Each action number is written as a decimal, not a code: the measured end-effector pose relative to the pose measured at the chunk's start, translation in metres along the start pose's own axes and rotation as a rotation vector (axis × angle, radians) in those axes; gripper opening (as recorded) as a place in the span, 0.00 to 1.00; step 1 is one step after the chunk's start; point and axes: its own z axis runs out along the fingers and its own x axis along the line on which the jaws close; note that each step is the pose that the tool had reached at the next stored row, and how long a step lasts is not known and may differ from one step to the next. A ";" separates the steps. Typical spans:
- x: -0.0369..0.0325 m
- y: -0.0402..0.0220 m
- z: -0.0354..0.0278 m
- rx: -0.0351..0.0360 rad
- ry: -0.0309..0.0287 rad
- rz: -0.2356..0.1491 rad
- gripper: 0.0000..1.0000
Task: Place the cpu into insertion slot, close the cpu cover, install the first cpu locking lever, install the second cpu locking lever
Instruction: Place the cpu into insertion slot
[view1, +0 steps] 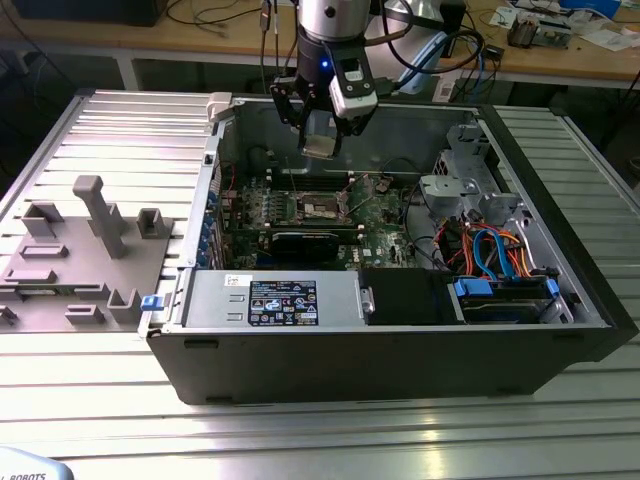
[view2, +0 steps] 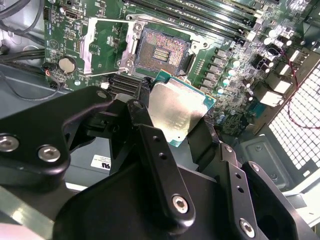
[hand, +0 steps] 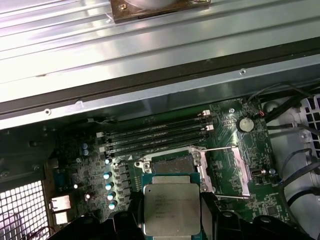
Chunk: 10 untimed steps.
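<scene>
**cpu in the claw, socket wide open**

Starting at the near edge of the ribbed metal worktop: the open PC case sits about in the middle. A grey plastic fixture sits toward the worktop's edge on the exterior view's left. Just inside the case's near wall is the power supply. A bunch of blue and orange cables is toward the exterior view's right.

Further in is the green motherboard. The insertion slot is bare, and the second wrist view shows its contact field uncovered. The cpu cover is flipped open and lies flat right beside the slot, with a thin wire lever along one side of it. A coin battery sits just past the cover. The long memory slots run close along another side of the slot.

The claw hangs over that part of the board. Its black fingers are closed in on the edges of the cpu, so it's got a proper grip on it. The chip is up in the air, above the slot and clear of it, touching nothing on the board. Its silvery face is turned toward the wrist cameras.

Way at the back, past the worktop's far edge, is a wooden worktop with cables and clutter on it.
</scene>
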 end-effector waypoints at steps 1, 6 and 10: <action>0.0000 0.0000 0.0001 0.0000 -0.0001 0.001 0.55; 0.0000 0.0000 0.0004 -0.0001 -0.0006 0.006 0.55; 0.0000 -0.0001 0.0007 -0.0003 -0.0009 0.011 0.55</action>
